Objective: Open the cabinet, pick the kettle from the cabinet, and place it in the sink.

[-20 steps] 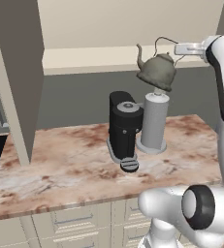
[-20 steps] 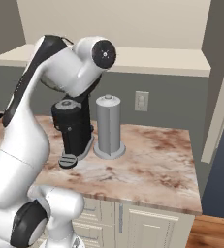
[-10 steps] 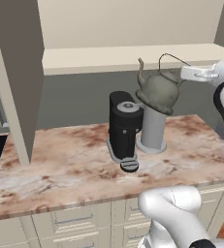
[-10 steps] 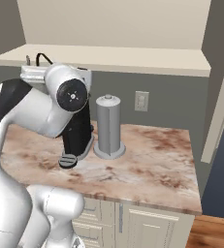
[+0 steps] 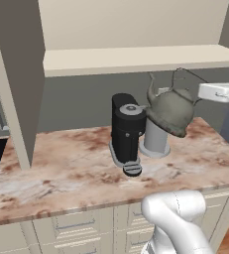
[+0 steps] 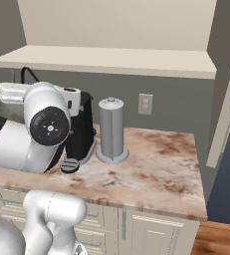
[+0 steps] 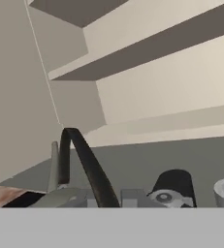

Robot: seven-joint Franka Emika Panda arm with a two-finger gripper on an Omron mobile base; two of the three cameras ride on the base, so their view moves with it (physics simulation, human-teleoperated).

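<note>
The grey-green kettle (image 5: 169,112) hangs tilted in the air above the counter, in front of the paper towel holder. My gripper (image 5: 205,88) is shut on its thin wire handle (image 5: 186,75), coming in from the right. In the hand view the dark handle (image 7: 88,167) arches up just in front of the camera. The cabinet (image 5: 136,58) above stands open, with its door (image 5: 16,79) swung out at the left and its pale bottom shelf bare. From the right base view my arm covers the kettle body, and the handle (image 6: 29,74) pokes up behind it. The sink is out of view.
A black coffee machine (image 5: 127,132) and a grey paper towel holder (image 6: 111,130) stand on the marbled counter (image 5: 66,166) under the kettle. The other open cabinet door (image 6: 227,99) hangs at the right. Cream drawers (image 5: 71,230) run below the counter.
The kettle has come down from shelf height to just above the coffee machine and holder, still in my grip. My arm has swung lower and leftward in the right base view.
</note>
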